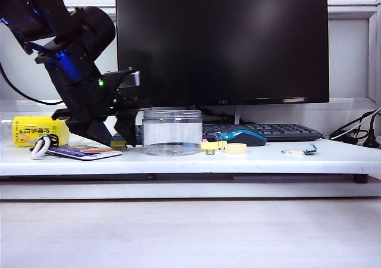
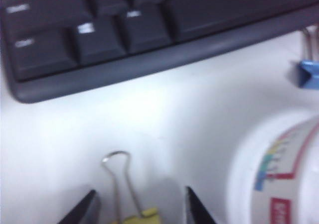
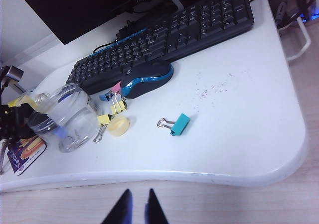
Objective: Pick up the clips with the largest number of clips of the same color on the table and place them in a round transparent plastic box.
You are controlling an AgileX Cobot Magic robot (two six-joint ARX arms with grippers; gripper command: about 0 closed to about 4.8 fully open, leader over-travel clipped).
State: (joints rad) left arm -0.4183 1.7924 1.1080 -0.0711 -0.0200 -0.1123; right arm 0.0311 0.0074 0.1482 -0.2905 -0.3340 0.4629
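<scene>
My left gripper [image 1: 118, 140] is down at the table just left of the round transparent plastic box [image 1: 172, 132], open. Its dark fingertips [image 2: 85, 209] stand on either side of a pale-yellow clip [image 2: 142, 217], clear of it; the clip's wire handle [image 2: 117, 176] points toward the keyboard. Two more yellow clips [image 3: 113, 109] lie between the box [image 3: 75, 117] and the mouse, seen low in the exterior view too [image 1: 213, 145]. My right gripper [image 3: 138, 204] hangs off the table's front edge, tips slightly apart, nothing between them.
A keyboard [image 3: 164, 32] and blue mouse [image 3: 147, 78] lie under the monitor [image 1: 221, 41]. A yellow tape roll [image 3: 118, 126] and a teal clip [image 3: 177, 124] sit on the white table [image 3: 239, 114]. A blue clip [image 2: 309, 74], a yellow bottle [image 1: 33, 131] and a card [image 1: 83, 152] are nearby.
</scene>
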